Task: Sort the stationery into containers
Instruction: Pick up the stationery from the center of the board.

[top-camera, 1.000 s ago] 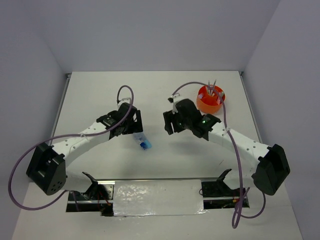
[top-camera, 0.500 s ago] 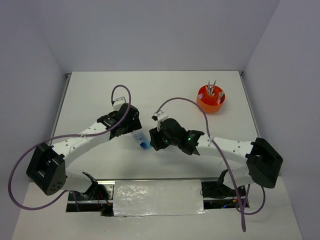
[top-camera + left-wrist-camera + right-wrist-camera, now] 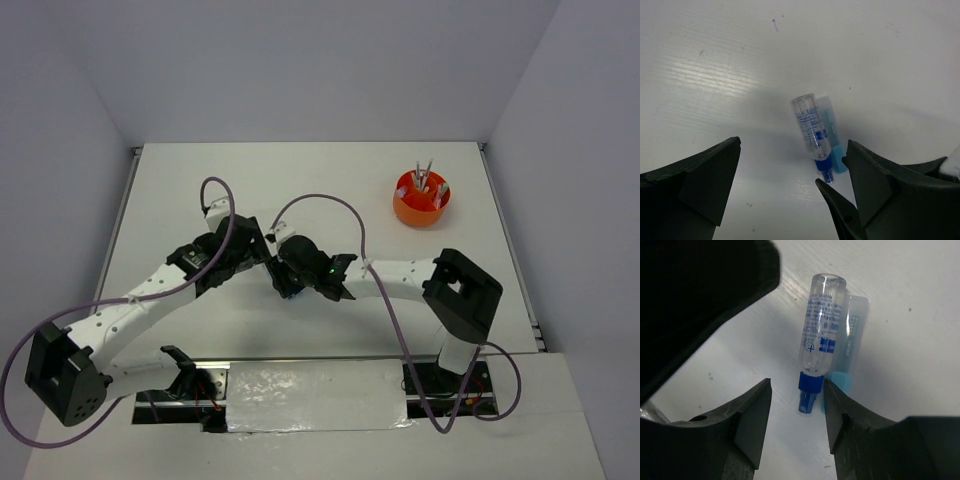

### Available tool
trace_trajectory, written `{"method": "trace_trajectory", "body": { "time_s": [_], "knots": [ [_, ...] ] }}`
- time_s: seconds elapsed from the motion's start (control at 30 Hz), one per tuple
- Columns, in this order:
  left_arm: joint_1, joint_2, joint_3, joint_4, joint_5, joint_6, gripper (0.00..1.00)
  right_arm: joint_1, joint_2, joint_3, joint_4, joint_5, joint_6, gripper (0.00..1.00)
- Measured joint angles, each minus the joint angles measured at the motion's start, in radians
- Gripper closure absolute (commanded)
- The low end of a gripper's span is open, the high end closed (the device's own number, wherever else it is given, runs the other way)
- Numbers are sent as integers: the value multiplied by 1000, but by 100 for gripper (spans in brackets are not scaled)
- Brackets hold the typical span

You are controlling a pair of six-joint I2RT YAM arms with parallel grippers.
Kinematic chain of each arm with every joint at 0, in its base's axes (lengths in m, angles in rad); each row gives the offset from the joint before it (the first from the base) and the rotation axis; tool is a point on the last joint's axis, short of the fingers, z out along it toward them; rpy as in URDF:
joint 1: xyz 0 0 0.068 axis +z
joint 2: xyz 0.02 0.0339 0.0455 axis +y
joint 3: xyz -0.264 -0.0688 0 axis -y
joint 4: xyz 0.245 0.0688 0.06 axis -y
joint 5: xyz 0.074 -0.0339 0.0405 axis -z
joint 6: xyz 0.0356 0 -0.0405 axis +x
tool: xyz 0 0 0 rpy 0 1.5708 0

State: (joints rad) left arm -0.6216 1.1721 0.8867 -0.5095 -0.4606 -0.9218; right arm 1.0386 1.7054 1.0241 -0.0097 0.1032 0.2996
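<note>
Swung right gripper (image 3: 796, 390) from orange organiser (image 3: 408, 212) onto blue-capped bottle (image 3: 821, 325), jaws narrowing astride cap, nothing gripped; left gripper (image 3: 792, 150) agape; pickup likely next.

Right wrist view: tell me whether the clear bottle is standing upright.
No, the clear bottle lies on its side on the table, right beside a pale blue piece.

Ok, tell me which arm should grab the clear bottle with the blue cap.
Right. The right gripper straddles the capped end of the clear bottle, jaws apart on either side. The left gripper is open too, but hangs farther from it.
</note>
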Motion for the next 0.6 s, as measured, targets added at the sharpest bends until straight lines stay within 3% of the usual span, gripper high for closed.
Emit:
{"method": "trace_trajectory", "body": {
  "time_s": [0.3,0.4,0.6],
  "knots": [
    [5,-186,-80,-59,-51,-25,1,23,183,135,-6,78,-27,48],
    [12,-218,-87,-79,-67,-31,1,29,215,157,-9,109,-33,52],
    [29,-270,-107,-111,-103,-77,1,48,245,166,-18,156,-35,52]
  ]
}}
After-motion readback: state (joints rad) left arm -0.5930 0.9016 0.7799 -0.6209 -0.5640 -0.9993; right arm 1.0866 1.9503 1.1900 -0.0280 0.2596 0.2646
